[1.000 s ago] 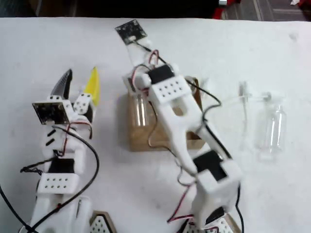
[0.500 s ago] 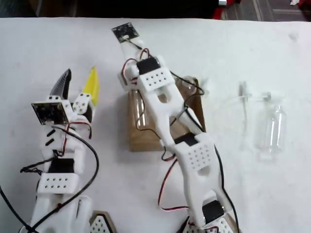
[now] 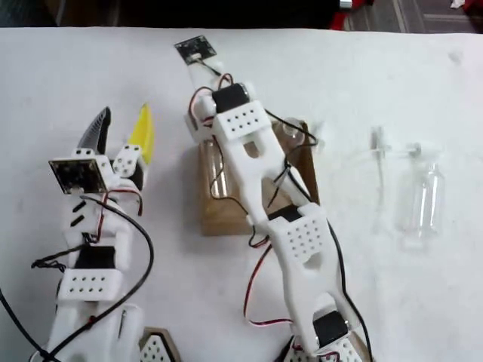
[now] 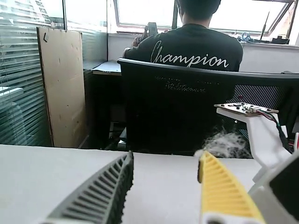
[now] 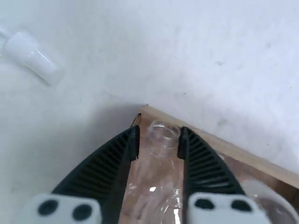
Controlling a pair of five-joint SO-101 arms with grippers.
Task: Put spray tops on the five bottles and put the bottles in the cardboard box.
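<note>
Right jaws grip a bottle (image 5: 163,133) at its neck inside the cardboard box (image 5: 233,151) — likely to lift it out; left jaws gape empty, idle.

Box (image 3: 219,215) centre w/ bottle (image 5: 163,140) inside, spare bottle (image 3: 424,200) well to its right, L end effector (image 3: 125,113) to its left
</note>
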